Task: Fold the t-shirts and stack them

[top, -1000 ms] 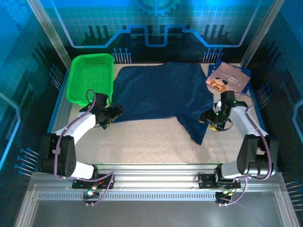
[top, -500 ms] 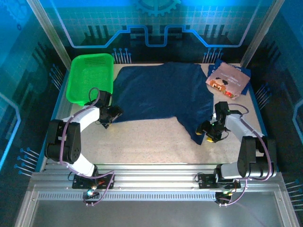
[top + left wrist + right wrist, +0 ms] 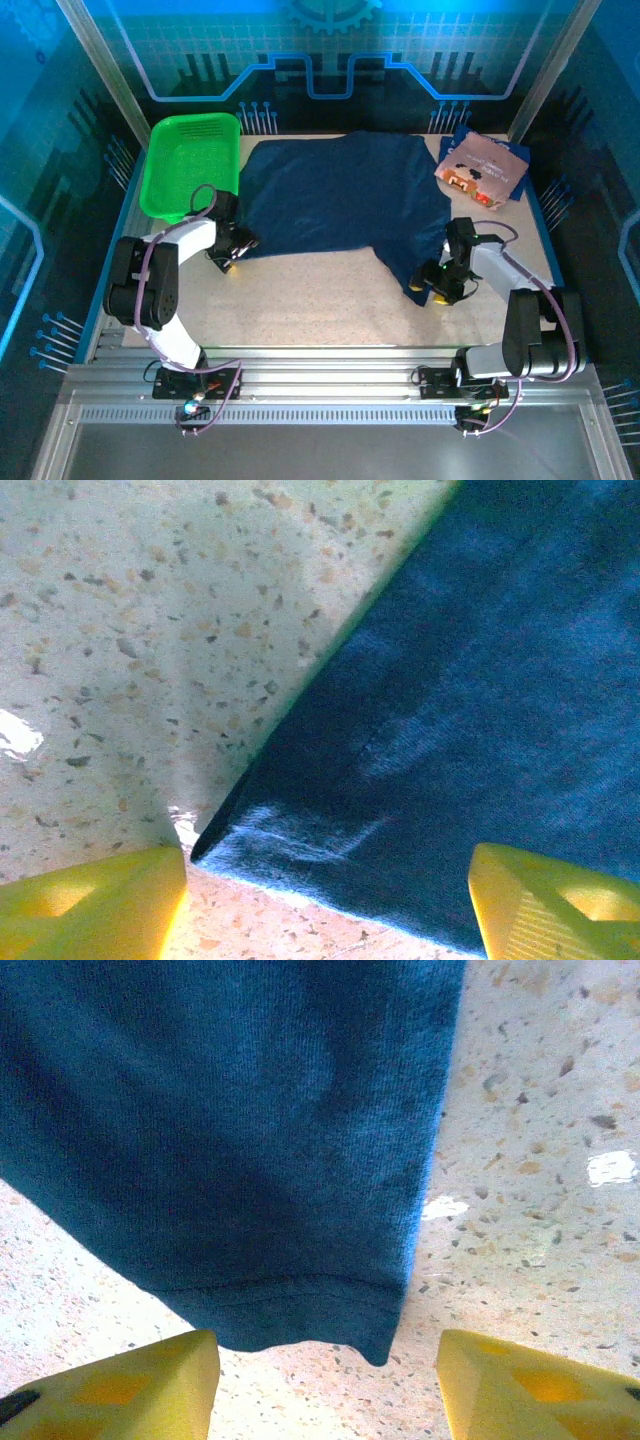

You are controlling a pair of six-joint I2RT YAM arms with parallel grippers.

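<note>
Both arms are low on the desk [image 3: 320,300], working the near edge of the half-folded navy t-shirt [image 3: 340,200]. The left pincer [image 3: 325,920] gapes wide, nothing held, and the shirt's pointed corner lies right between its yellow fingers [image 3: 90,905]. The right pincer [image 3: 325,1385] is less wide but just as empty, with a hemmed flap of the same shirt hanging into the gap just ahead of it. Beyond the right pincer sits the second t-shirt [image 3: 483,168], already folded, pinkish print up. So this looks like the grab before another fold. Next, I'd say, both pincers need to nudge forward, close on cloth and not bare desk, then lift together so the edge carries over evenly.
</note>
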